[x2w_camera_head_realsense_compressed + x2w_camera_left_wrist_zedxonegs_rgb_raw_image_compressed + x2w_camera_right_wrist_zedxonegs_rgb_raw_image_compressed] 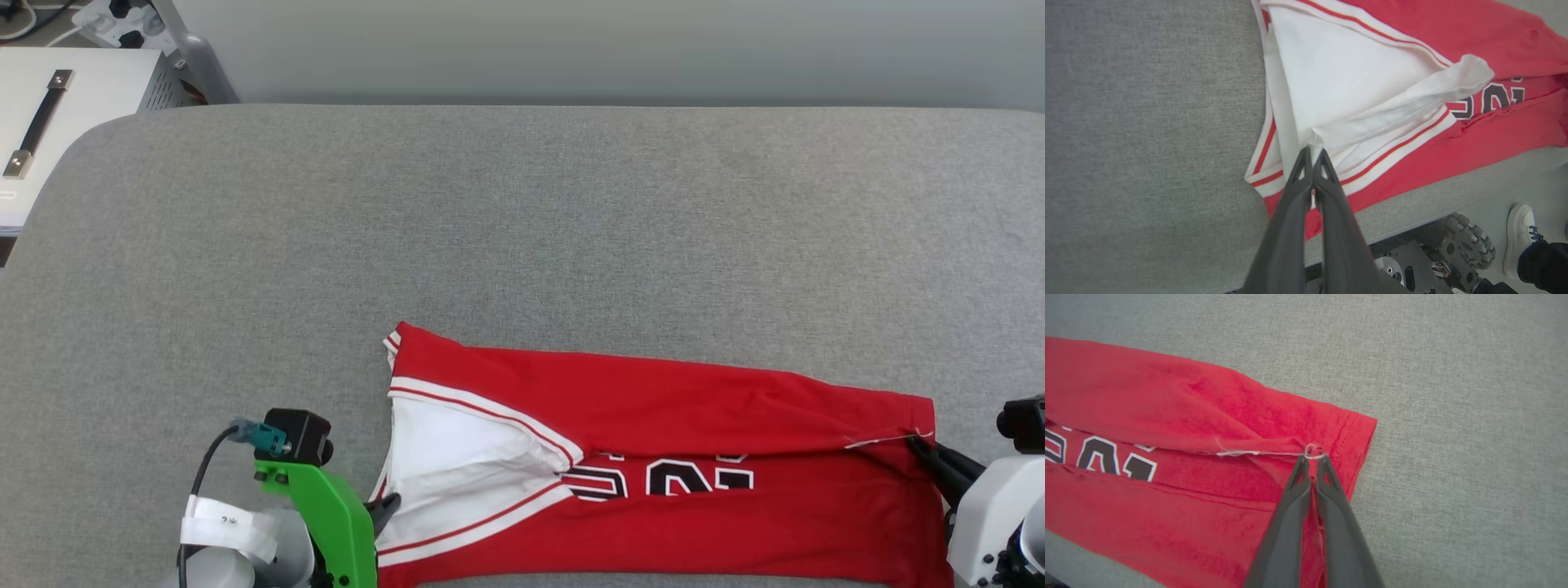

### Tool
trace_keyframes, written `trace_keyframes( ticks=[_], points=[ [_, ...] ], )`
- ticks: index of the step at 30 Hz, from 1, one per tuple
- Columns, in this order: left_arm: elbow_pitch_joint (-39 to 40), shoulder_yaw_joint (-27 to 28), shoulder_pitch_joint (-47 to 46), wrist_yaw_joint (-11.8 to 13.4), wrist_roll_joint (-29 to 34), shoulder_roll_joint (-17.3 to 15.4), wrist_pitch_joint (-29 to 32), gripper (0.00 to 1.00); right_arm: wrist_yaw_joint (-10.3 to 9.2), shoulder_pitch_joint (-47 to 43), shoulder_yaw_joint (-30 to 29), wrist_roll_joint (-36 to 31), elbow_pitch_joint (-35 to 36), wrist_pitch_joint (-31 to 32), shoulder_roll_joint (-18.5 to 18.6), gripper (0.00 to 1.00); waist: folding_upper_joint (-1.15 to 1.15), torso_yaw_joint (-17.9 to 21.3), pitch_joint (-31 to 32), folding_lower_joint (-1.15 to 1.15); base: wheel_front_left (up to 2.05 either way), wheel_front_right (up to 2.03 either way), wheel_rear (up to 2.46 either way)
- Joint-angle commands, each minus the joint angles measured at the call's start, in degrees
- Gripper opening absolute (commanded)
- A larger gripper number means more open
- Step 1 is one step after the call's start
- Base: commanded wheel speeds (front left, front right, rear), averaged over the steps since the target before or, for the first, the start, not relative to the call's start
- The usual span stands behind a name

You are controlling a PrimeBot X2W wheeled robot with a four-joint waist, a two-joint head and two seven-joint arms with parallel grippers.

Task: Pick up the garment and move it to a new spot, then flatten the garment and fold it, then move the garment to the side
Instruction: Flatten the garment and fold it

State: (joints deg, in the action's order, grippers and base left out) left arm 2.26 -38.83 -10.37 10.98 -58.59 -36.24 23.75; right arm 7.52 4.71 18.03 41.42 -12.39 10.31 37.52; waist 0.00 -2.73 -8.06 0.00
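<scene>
Standing far left of the garment (694, 400): a white cabinet (73, 106) with a black handle, off the worktop's rounded corner, and a power strip (122, 24) behind it.
Worktop (522, 204): grey cloth surface; the garment lies along its near side.
Room left of the garment: a wide bare stretch of grey reaching the rounded corner.
Left gripper (388, 505): fingers pressed together, pinching white sleeve cloth at the garment's left end, just inside the striped trim.
Garment's left edge: a white sleeve panel bordered by red-and-white stripes; a loose white flap lies on it, pointing toward the lettering.
Garment's body: a red jersey stretched crosswise between the two grippers, with the far long side folded toward the near side, covering the upper half of the black, white-outlined lettering.
Garment's near edge: close to the worktop's near edge, with a narrow grey strip between cloth and drop-off; below it the left wrist view shows a wheel (1470, 241) of the robot's base and a person's white shoe (1519, 237).
Room beyond the garment: bare grey across the whole far side.
Garment's right edge: a straight stitched red hem, with a white thread along the folded layer.
Right gripper (914, 441): fingers closed tight on the folded layer's corner at the hem, where the thread ends.
Room right of the garment: bare grey past the hem.
</scene>
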Motion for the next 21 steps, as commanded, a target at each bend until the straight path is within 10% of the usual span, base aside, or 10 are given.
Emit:
trace_keyframes(
  ticks=[1,12,13,14,15,16,21],
  points=[
    [-0.62,-0.32,0.69,-0.39,0.82,0.06,0.21,0.00,-0.03,-0.42,0.64,-0.67,0.34,0.34,0.73,0.00,0.00,0.05,-0.17,0.00,0.00,0.00,0.00],
    [-5.13,-3.52,-1.15,-2.39,3.62,0.88,0.89,0.00,-0.03,-0.02,5.70,-2.99,-0.64,1.23,3.92,0.00,0.00,-0.14,-0.33,0.00,0.00,0.00,0.00],
    [-5.53,-3.77,-1.26,-2.54,3.81,1.05,0.89,0.00,-0.03,-0.02,6.09,-2.78,-0.83,1.46,3.90,0.13,0.00,-0.13,-0.25,0.00,0.00,0.00,0.00],
    [-6.01,-4.01,-1.36,-2.70,3.97,1.27,0.82,0.00,-0.03,0.03,6.44,-2.58,-1.04,1.58,3.92,0.87,0.00,-0.11,-0.11,0.00,0.00,0.00,0.00],
    [-6.39,-4.17,-1.42,-2.79,4.12,1.43,0.71,0.00,-0.03,0.07,6.52,-2.31,-1.31,1.66,3.85,1.00,0.00,-0.07,0.03,0.00,0.00,0.00,0.00],
    [-6.79,-4.43,-1.58,-2.84,4.74,1.48,0.30,1.00,-0.03,0.11,6.67,-1.90,-1.54,1.65,3.70,1.00,0.00,-0.01,0.28,0.00,0.00,0.00,0.00],
    [-8.24,-4.49,-1.50,-2.73,5.78,2.35,-2.07,1.00,-0.03,-0.40,6.92,0.91,-1.80,2.37,3.69,1.00,0.00,0.24,2.13,0.00,0.00,0.00,0.00]
  ],
)
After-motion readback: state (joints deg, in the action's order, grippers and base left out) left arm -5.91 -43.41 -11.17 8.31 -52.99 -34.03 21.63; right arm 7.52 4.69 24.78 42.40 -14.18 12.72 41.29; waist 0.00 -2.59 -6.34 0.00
